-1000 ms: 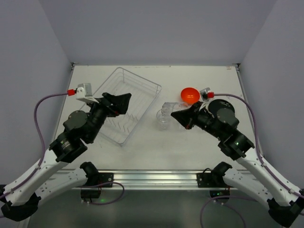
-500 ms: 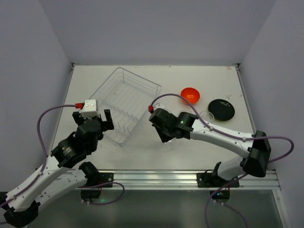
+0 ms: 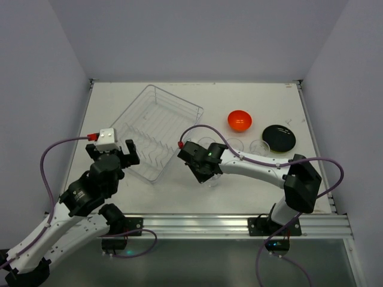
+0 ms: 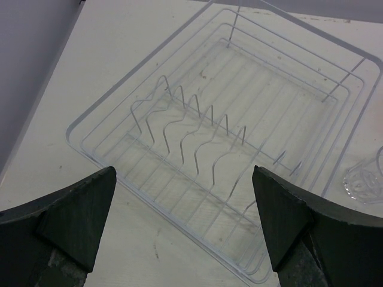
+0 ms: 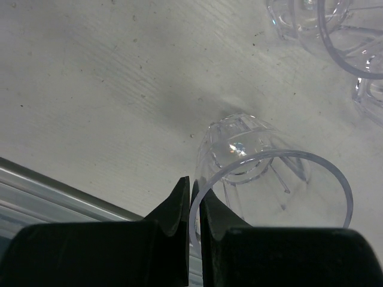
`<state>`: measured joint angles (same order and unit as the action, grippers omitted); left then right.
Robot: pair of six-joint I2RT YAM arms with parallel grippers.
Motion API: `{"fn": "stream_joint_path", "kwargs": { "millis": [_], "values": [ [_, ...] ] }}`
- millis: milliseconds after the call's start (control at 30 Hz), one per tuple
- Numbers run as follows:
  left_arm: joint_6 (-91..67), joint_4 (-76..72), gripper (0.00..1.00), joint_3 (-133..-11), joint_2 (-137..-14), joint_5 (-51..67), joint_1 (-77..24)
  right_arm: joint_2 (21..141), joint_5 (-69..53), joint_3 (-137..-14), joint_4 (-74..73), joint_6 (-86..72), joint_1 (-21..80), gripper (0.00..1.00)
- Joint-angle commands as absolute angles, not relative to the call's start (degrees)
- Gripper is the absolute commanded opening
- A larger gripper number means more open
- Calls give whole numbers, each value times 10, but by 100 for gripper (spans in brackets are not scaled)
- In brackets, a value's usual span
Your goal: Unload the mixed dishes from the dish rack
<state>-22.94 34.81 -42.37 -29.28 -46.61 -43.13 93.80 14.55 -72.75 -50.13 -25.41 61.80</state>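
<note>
The dish rack (image 3: 160, 128) (image 4: 239, 101), a silver wire basket, stands empty at the table's left middle. My left gripper (image 3: 114, 156) (image 4: 184, 200) hovers open off its near corner with nothing between the fingers. My right gripper (image 3: 205, 171) (image 5: 192, 186) is shut on the rim of a clear tumbler (image 3: 213, 179) (image 5: 257, 152) low over the table, right of the rack. Three other tumblers (image 3: 234, 145) (image 5: 335, 27) stand in a row behind it. The orange bowl (image 3: 239, 120) and the black plate (image 3: 279, 138) lie on the table at the right.
One tumbler (image 4: 365, 176) shows at the right edge of the left wrist view, beside the rack. The table's front rail (image 5: 54, 191) runs close to the held tumbler. White walls close in the table on three sides.
The right arm has reached across toward the table's middle front, its gripper now nearer the front edge with a tumbler. The left arm has drawn back from over the rack toward the near left.
</note>
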Motion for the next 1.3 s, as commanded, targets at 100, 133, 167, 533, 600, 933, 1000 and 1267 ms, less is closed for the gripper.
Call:
{"fn": "stream_joint_path", "kwargs": {
  "millis": [100, 133, 167, 533, 600, 933, 1000, 1267],
  "values": [
    [-221, 330, 100, -423, -301, -464, -425, 920, 120, -673, -436, -241, 585, 0],
    [-221, 330, 100, -423, -306, -463, -416, 920, 123, -671, -433, -243, 583, 0],
    [-221, 329, 100, -424, -308, -456, -409, 919, 128, -668, -428, -245, 583, 0],
    [-205, 307, 100, -418, -315, -395, -352, 894, 119, -629, -398, -251, 558, 21],
    [-205, 306, 100, -418, -316, -392, -352, 882, 121, -626, -396, -254, 557, 39],
    [-202, 292, 100, -421, -335, -330, -249, 745, 188, -642, -455, -279, 557, 91],
    [-194, 281, 100, -417, -337, -295, -187, 709, 206, -641, -440, -273, 550, 99],
    [-165, 262, 100, -418, -327, -220, -104, 465, 328, -543, -300, -262, 420, 99]
  ]
}}
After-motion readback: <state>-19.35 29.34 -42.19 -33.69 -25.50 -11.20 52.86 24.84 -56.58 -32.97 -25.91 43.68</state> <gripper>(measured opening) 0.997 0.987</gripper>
